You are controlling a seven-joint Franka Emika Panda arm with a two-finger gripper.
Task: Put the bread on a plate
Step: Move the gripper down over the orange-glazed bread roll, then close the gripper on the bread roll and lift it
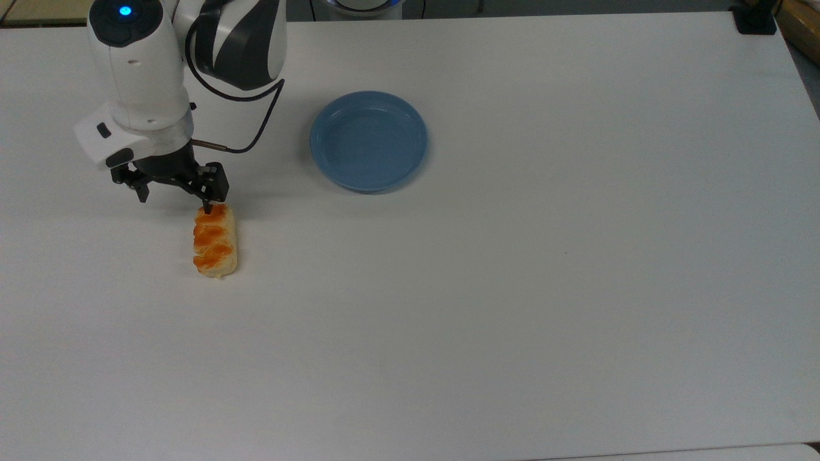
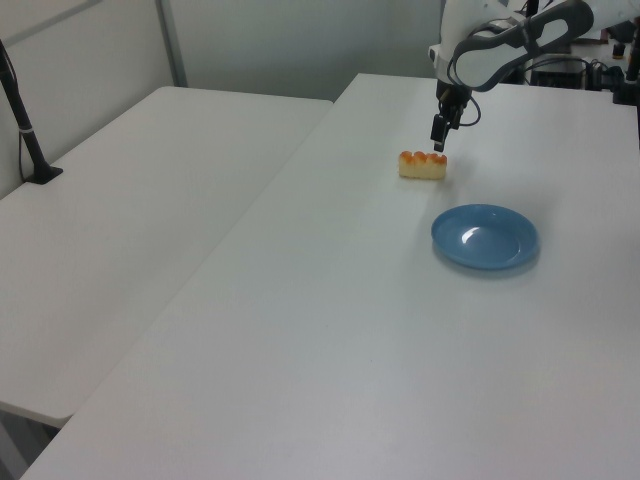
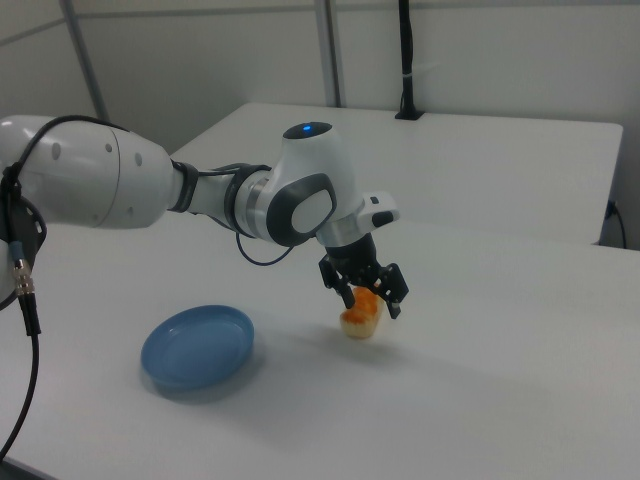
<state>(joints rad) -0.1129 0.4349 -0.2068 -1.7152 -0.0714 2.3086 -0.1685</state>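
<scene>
Bread on table, one end under spread fingers (plate apart).

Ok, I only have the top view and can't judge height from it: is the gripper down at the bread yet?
Observer: Not quite. In the left view the gripper hangs just above one end of the bread, with its fingertips near the glazed top.
Operator: Has the bread been disturbed?
Observer: It doesn't look so. The left view shows it flat on the table, bumps up, apart from the plate.
</scene>
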